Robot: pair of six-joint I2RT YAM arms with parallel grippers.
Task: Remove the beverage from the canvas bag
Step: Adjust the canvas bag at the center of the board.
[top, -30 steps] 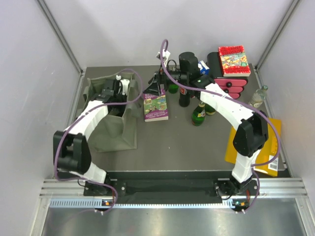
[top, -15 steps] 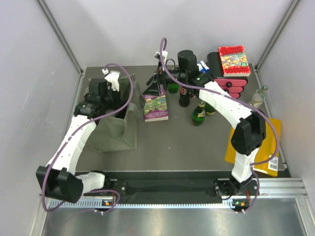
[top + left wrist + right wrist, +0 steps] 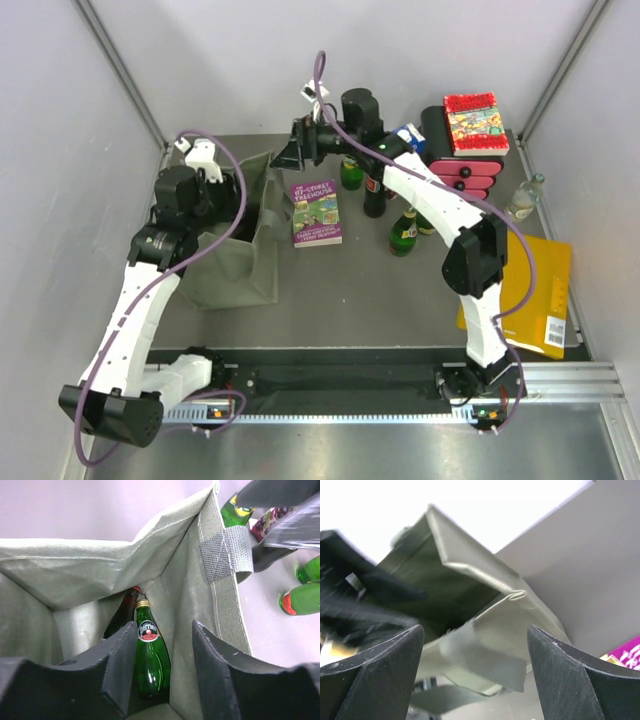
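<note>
Item: canvas bag (image 3: 232,262), one, olive cloth, standing open at the far left corner of the surface (image 3: 350,300). Contents, seen from the left wrist: two beverages, one green Perrier bottle (image 3: 151,660) and one dark bottle (image 3: 121,619) with a red cap, both leaning in the bag's bottom corner. Step in hand, by judgement: the reach into the bag, nothing lifted yet. The left fingers (image 3: 116,667) are hanging over the mouth, standing apart and gripping nothing, with the green bottle lying below the gap. The right fingers (image 3: 372,677) are spread wide at the bag's rim; one strap handle (image 3: 485,661) is still beyond their tips, unpinched. The next move is likely calling for a descent and a close around the green bottle's neck while the rim is kept open. Outside the bag: three green bottles, one dark bottle (image 3: 374,197), one clear bottle (image 3: 526,194) at the right edge, one purple book (image 3: 317,212), one red book (image 3: 476,123) on one pink drawer box (image 3: 470,172).
</note>
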